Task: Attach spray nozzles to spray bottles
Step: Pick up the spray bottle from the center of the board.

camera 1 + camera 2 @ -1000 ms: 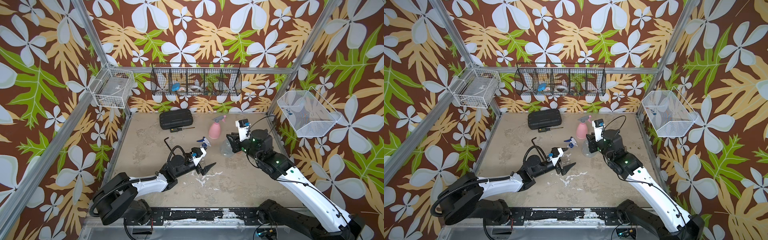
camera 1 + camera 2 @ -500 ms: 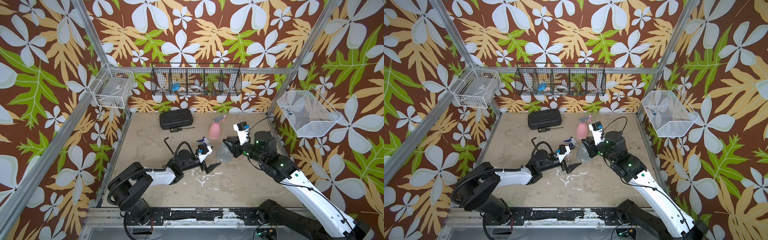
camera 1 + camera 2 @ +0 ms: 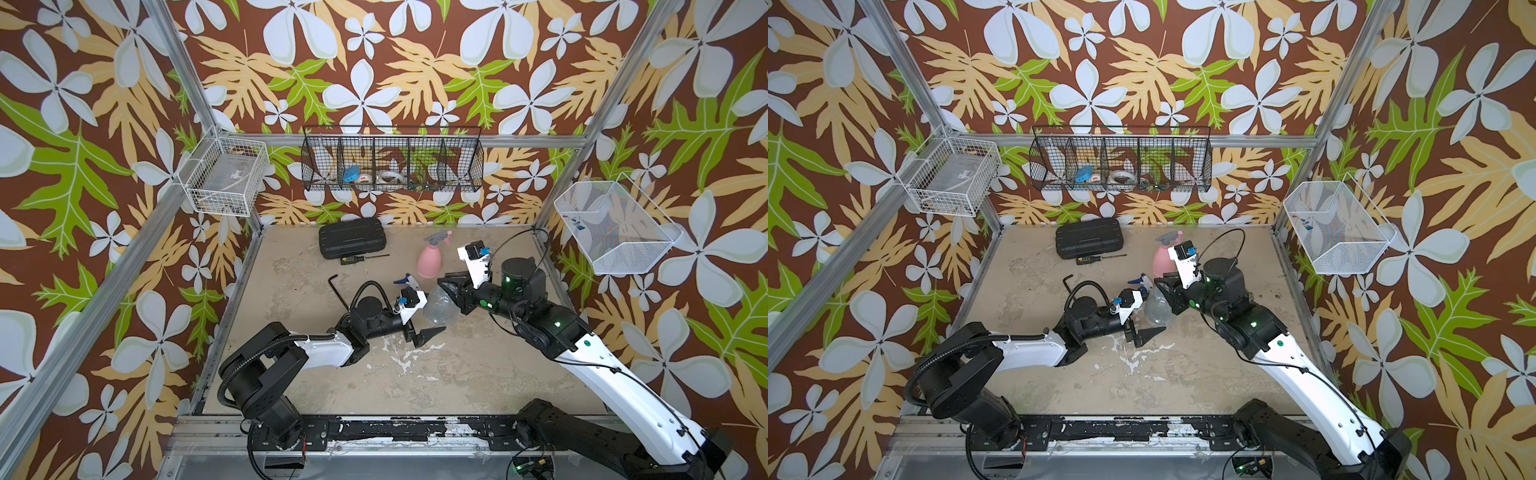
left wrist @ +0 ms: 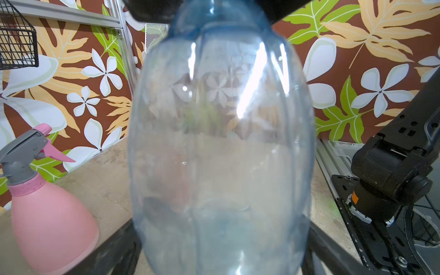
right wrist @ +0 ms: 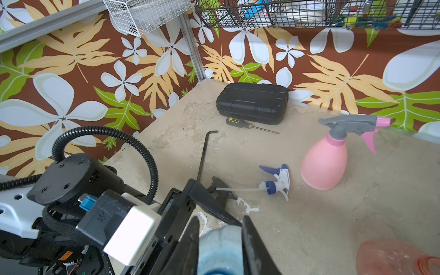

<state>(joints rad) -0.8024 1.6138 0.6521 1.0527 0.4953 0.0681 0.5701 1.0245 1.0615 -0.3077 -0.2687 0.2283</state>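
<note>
Gripping the clear bottle (image 3: 439, 306) by its neck, right claw (image 3: 451, 293) holds it inside the wide-spread left claw (image 3: 428, 319).

A black ribbed case (image 3: 352, 237) (image 3: 1088, 237) is seen at the upper left of the tabletop (image 3: 457, 374) in both top views. A screwdriver (image 3: 351, 260) is laid just below it, and a black hex key (image 3: 337, 291) lies lower left of that. A black wire basket (image 3: 392, 164) is hung at upper centre. White wire baskets are mounted at left (image 3: 226, 183) and right (image 3: 615, 232).
</note>
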